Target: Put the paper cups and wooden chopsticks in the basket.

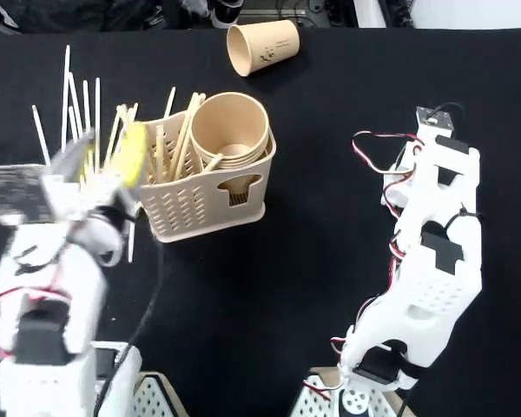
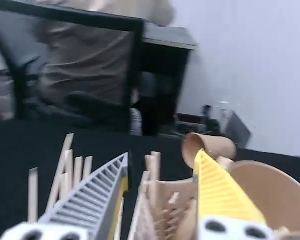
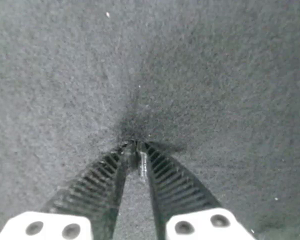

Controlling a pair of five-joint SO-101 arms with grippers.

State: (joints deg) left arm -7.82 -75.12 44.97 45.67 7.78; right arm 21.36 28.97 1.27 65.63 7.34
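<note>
A cream slotted basket (image 1: 200,204) stands left of the table's middle and holds several wooden chopsticks (image 1: 169,143) and stacked paper cups (image 1: 230,130). One paper cup (image 1: 262,45) lies on its side near the far edge. Loose chopsticks (image 1: 74,109) lie on the black cloth left of the basket. My left gripper (image 1: 104,149) hovers at the basket's left side, open, with nothing between its grey and yellow fingers. The left wrist view shows that gripper (image 2: 160,172) over the basket (image 2: 162,210), with the lying cup (image 2: 207,145) beyond. My right gripper (image 3: 138,150) is shut and empty, tips down on the cloth.
The right arm (image 1: 434,234) is folded up at the table's right side, well away from the basket. Black cloth (image 1: 330,174) covers the table between the basket and that arm. Dark furniture (image 2: 90,75) stands behind the table's far edge.
</note>
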